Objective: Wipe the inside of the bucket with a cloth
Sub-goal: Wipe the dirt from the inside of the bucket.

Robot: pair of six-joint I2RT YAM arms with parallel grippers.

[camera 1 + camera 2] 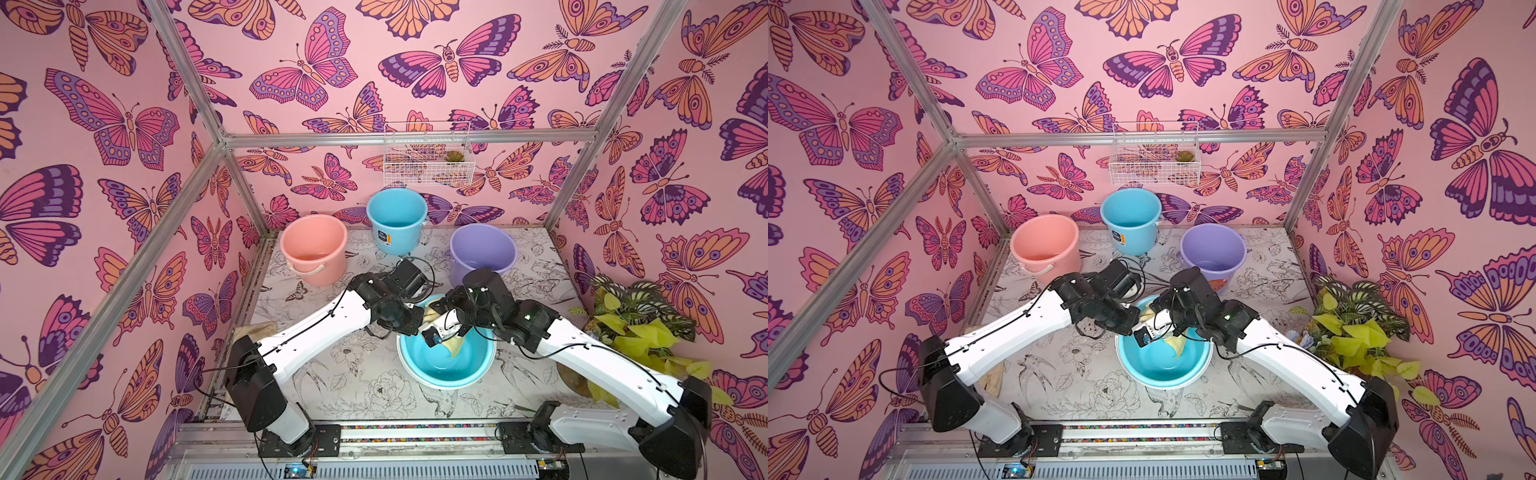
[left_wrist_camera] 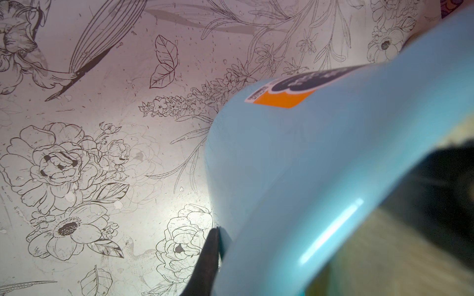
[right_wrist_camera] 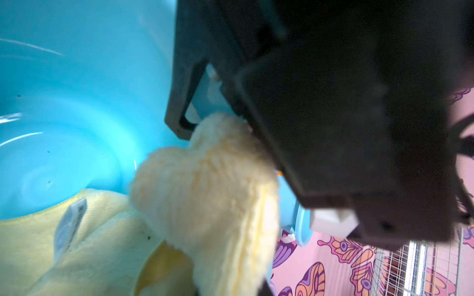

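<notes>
- My left pincer (image 1: pixel 420 315) is clamped on the left rim of the blue bucket (image 1: pixel 440 372); in the right wrist view one of its black fingers (image 3: pixel 183 97) sits inside the wall and the rest of it outside, with a strip of blue plastic showing between
- The bucket sits at the front middle of the flower-printed counter (image 1: pixel 365 390), between my two arms; it appears tipped toward my base, its mouth open to both top views
- My left wrist view shows the bucket (image 2: pixel 307 166) from outside, with an orange and dark sticker (image 2: pixel 282 98) on its wall; my outer finger (image 2: pixel 211 256) lies against that wall
- My right pincer (image 1: pixel 435 323) is down in the bucket's mouth, closed on the pale yellow cloth (image 1: pixel 456 345); its tips are buried in the pile, so I cannot see them
- The cloth (image 3: pixel 205 192) is inside the bucket; one bunched fold presses up against my left pincer at the rim; the rest drapes down the inner wall; a small label (image 3: pixel 70 225) shows on it
- Well behind, near the back wall, stand a pink bucket (image 1: pixel 313 245), a second blue bucket (image 1: pixel 397 216) and a purple bucket (image 1: pixel 484 249); a wire basket (image 1: pixel 428 153) hangs on the wall above them
- A tan rag (image 1: pixel 254 329) lies on the counter under my left arm; a leafy plant (image 1: pixel 640 320) stands at the counter's edge beside my right arm
</notes>
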